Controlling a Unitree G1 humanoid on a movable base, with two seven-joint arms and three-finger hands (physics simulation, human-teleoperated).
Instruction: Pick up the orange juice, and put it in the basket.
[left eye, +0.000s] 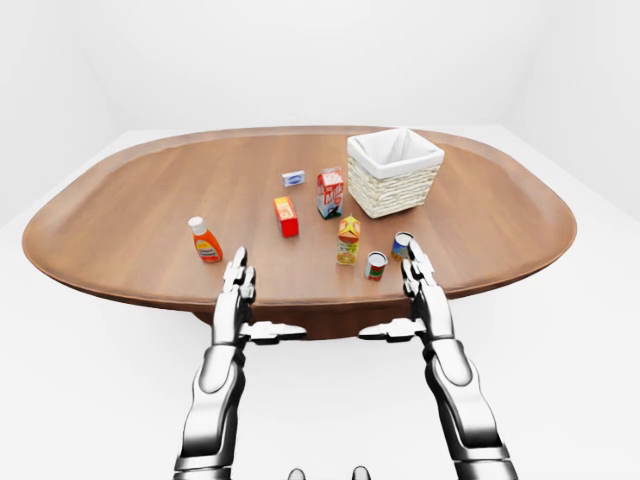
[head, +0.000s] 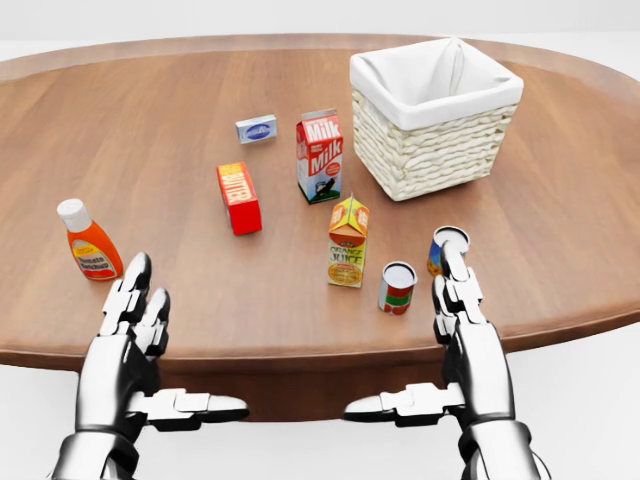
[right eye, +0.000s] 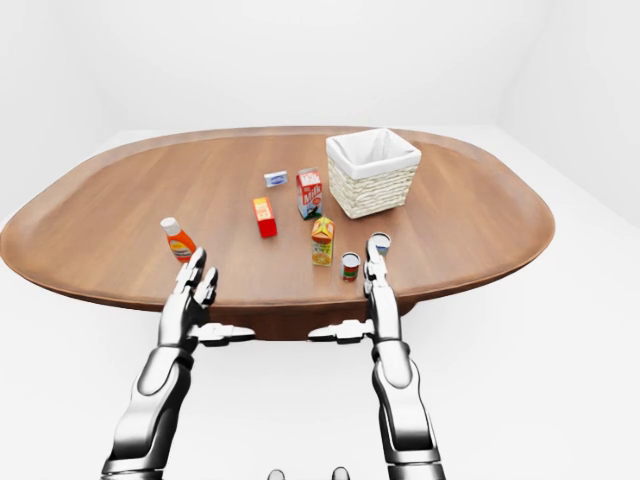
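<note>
The orange juice carton (head: 347, 241), yellow and orange with a gabled top, stands upright on the wooden table (head: 160, 150) near its lower middle in the head view. The white-lined wicker basket (head: 436, 115) sits up and to the right of it. My left hand (head: 132, 330) hovers open over the table's near edge at lower left, nothing in it. My right hand (head: 462, 315) is open at lower right, fingers stretched flat, apart from the carton and just below a small can.
A milk carton (head: 320, 156), a red box (head: 239, 198) and a small blue-white box (head: 256, 129) stand above the juice. A sauce bottle (head: 89, 241) is at far left. Two cans (head: 397, 288) (head: 447, 243) stand right of the juice, close to my right fingers.
</note>
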